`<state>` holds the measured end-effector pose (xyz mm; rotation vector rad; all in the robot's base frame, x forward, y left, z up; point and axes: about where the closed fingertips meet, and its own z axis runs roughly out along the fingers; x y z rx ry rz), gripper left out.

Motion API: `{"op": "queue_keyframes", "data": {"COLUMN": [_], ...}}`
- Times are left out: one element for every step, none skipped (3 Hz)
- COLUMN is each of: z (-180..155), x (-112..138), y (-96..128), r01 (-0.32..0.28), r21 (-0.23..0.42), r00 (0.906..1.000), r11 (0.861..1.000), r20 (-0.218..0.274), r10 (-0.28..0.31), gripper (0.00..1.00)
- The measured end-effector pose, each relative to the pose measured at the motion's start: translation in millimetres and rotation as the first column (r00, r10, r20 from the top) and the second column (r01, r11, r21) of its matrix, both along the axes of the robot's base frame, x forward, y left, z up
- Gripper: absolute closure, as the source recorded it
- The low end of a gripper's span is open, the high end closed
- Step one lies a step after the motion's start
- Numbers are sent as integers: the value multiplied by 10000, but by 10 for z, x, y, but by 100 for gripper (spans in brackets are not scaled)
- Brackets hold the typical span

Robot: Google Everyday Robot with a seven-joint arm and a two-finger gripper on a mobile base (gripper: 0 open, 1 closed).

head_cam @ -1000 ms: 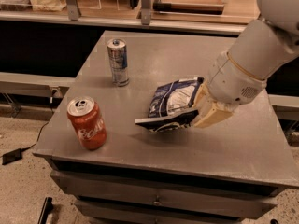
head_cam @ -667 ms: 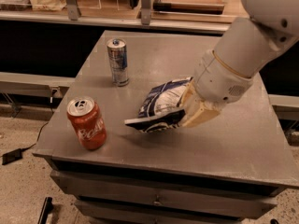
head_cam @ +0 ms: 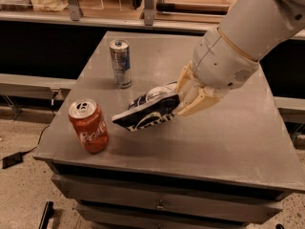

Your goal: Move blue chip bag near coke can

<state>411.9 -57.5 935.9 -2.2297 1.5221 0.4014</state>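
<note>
Foil, dark navy and crinkled, with white patches and print: that is your blue chip bag [head_cam: 148, 111], flat and longer than either can. You will find it just right of the coke can [head_cam: 89, 126], apart from it, with a strip of bare table [head_cam: 224, 142] between them. Its long axis slants, the low free end pointing left toward the coke can and the far end rising away to the right. It seems to hang clear of the tabletop, though the shadow under it makes that hard to confirm. Your gripper [head_cam: 183, 98], right of the coke can and beyond the bag, is clamped on that raised end, its cream fingers [head_cam: 198, 106] narrowly parted above and below the foil. Behind the coke can stands a slim silver-and-blue can [head_cam: 121, 63], upright.
</note>
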Motion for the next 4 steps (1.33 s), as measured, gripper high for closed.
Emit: {"op": "queue_keyframes", "data": {"z": [0,62,145,183], "x": [0,9,20,-1], "y": [0,106,338,535], "r01": [-1,-740,-2035,-3388], "r21": [1,342,1010,1664], "r00": [10000,9968,9769,9377], "r11": [10000,9967,9738,9260], "r20": [1,317,877,1405], "r10": [1,729,1951,3178], "gripper": [100,100,100,100]}}
